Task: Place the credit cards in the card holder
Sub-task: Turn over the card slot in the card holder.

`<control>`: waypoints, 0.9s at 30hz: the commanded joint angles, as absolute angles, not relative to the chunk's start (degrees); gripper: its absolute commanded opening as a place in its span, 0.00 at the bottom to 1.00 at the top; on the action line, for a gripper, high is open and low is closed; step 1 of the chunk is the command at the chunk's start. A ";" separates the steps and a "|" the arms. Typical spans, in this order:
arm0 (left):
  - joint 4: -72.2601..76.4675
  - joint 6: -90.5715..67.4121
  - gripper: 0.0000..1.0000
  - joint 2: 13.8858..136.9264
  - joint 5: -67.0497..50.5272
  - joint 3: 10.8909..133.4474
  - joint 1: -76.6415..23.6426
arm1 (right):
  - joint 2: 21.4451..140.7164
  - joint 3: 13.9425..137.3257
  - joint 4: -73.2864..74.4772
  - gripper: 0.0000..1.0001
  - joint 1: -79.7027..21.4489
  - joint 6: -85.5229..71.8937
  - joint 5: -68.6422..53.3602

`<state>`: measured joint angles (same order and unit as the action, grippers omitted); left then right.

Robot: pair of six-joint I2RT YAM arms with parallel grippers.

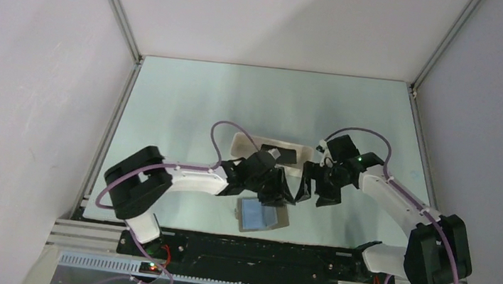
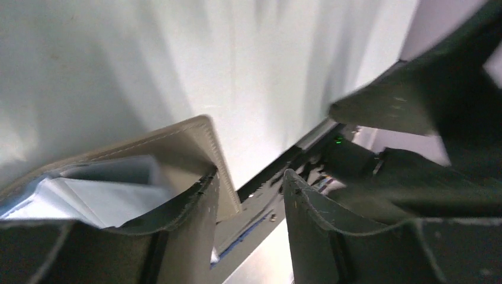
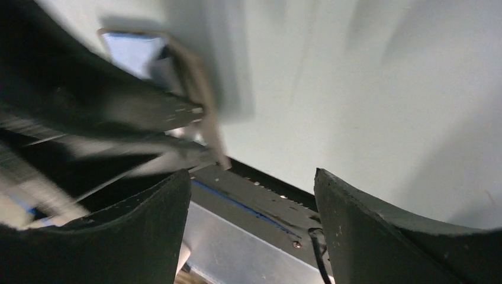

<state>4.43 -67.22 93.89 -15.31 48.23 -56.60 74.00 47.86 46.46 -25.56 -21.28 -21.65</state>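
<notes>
While the card holder [image 1: 263, 216] lies open on the counter [image 1: 239, 98] near its front edge, no fingers grip anything.
Its silvery-blue inside faces up. The left arm's fingers [image 2: 331, 236] stand apart just over it; the right arm's fingers [image 3: 379, 236] gape wide beside them. One black credit card [image 1: 282, 152] lies in the white tray [image 1: 242, 144] behind.

Grey-brown card holder [image 2: 183, 142], pale lining exposed, against the parted left end effector [image 2: 250, 178]
</notes>
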 commanded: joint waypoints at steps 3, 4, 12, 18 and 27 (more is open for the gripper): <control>4.48 -65.04 0.49 92.93 -13.61 48.18 -58.17 | 70.61 49.90 43.25 0.80 -27.02 -19.95 -30.43; 4.44 -65.04 0.50 90.86 -12.37 47.38 -58.04 | 70.42 49.87 42.87 0.80 -27.65 -20.08 -30.69; 5.70 -64.33 0.52 75.71 -7.38 38.07 -54.73 | 68.88 50.08 37.46 0.80 -37.34 -25.06 -31.46; -1.94 -64.81 0.52 65.18 -5.05 33.09 -50.77 | 71.16 51.16 33.85 0.76 -43.68 -29.30 -31.26; -9.14 -65.78 0.46 60.07 -2.96 28.39 -50.12 | 79.79 57.40 31.74 0.46 -49.10 -30.99 -30.19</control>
